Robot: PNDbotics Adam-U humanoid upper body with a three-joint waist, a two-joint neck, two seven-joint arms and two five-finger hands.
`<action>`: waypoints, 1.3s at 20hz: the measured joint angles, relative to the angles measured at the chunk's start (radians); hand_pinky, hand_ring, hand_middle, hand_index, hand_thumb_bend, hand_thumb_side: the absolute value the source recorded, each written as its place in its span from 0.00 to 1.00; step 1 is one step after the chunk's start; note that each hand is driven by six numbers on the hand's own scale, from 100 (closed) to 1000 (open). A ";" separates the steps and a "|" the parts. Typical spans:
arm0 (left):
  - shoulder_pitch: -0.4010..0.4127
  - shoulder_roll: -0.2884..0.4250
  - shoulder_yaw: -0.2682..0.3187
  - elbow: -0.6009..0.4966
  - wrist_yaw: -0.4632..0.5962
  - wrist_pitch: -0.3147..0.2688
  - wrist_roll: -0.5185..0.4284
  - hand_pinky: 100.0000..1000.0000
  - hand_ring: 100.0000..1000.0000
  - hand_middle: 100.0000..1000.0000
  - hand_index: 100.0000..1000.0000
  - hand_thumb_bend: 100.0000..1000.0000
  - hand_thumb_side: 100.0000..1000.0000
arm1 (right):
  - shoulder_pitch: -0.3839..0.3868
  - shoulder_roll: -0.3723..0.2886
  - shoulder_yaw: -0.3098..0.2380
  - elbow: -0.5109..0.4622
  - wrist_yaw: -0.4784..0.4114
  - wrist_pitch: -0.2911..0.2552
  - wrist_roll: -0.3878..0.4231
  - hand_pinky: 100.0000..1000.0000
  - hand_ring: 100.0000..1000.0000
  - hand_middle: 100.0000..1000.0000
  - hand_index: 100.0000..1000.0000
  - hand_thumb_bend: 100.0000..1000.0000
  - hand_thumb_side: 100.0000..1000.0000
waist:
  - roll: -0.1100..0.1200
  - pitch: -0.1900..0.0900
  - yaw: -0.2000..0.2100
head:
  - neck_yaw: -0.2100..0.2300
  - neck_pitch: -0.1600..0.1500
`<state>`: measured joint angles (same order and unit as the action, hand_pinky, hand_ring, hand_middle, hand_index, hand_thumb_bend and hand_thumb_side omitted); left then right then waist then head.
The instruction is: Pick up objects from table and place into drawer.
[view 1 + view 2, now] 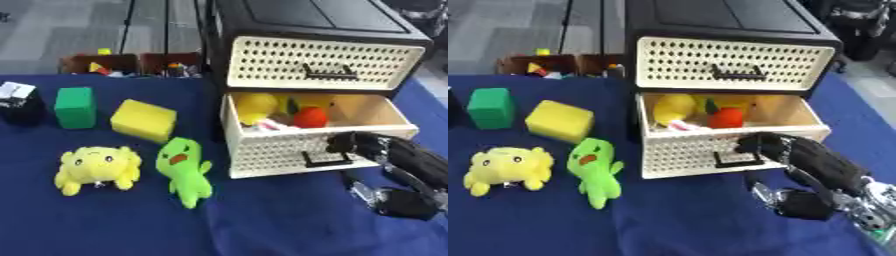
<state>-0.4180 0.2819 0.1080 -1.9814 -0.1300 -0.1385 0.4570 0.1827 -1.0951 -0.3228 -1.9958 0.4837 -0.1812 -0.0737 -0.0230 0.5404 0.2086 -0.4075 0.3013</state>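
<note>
Evidently soft and light, the green plush toy (pixel 185 170) lies on the table (pixel 105 225) left of the open drawer (pixel 350 111), best pinched around its body, while the right hand (pixel 773 146), seemingly open, rests at the drawer's handle (pixel 734 159).

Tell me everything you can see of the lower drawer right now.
The lower drawer is cream, plastic-looking, with a perforated front and a dark handle at its middle. It is pulled out of the black cabinet, under the closed upper drawer, and stands on the blue cloth. Inside lie a yellow toy, a red toy and something white and pink. The right hand, fingers open, is at its front right, near the rim.
</note>
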 measured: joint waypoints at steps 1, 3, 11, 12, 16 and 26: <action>-0.003 0.000 0.000 0.000 0.001 0.000 0.000 0.26 0.45 0.50 0.69 0.10 0.79 | -0.003 0.001 0.003 0.000 0.005 0.007 0.000 0.63 0.84 0.86 0.86 0.00 1.00 | -0.001 0.003 0.004 | 0.000 -0.002; -0.006 0.000 0.000 0.000 0.003 -0.001 -0.001 0.26 0.45 0.50 0.69 0.10 0.79 | -0.008 0.005 0.010 0.000 0.008 0.015 -0.005 0.64 0.83 0.87 0.88 0.00 1.00 | -0.003 0.008 0.014 | -0.001 -0.007; -0.006 -0.001 0.000 0.000 0.008 -0.002 -0.003 0.26 0.45 0.50 0.69 0.10 0.79 | -0.025 0.009 0.019 0.000 -0.020 0.000 -0.067 0.64 0.83 0.93 0.91 0.00 1.00 | -0.012 0.010 0.027 | -0.007 -0.024; -0.006 -0.001 -0.001 0.000 0.008 -0.003 -0.004 0.26 0.45 0.50 0.69 0.10 0.79 | -0.025 0.009 0.019 0.000 -0.025 -0.001 -0.075 0.64 0.84 0.94 0.91 0.00 1.00 | -0.012 0.010 0.029 | -0.007 -0.027; -0.006 -0.001 -0.001 0.000 0.010 -0.002 -0.006 0.26 0.45 0.50 0.69 0.10 0.79 | -0.025 0.009 0.018 0.000 -0.028 0.005 -0.115 0.65 0.85 0.96 0.91 0.00 1.00 | -0.010 0.010 0.033 | -0.007 -0.031; -0.006 -0.001 -0.004 0.000 0.011 -0.003 -0.008 0.26 0.44 0.50 0.69 0.10 0.79 | -0.010 0.029 0.011 0.000 0.008 0.066 -0.169 0.71 0.91 0.97 0.92 0.00 1.00 | -0.013 0.010 0.058 | -0.021 -0.041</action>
<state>-0.4238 0.2805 0.1045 -1.9814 -0.1185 -0.1414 0.4492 0.1728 -1.0666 -0.3118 -1.9958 0.4913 -0.1152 -0.2428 -0.0358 0.5505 0.2661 -0.4286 0.2600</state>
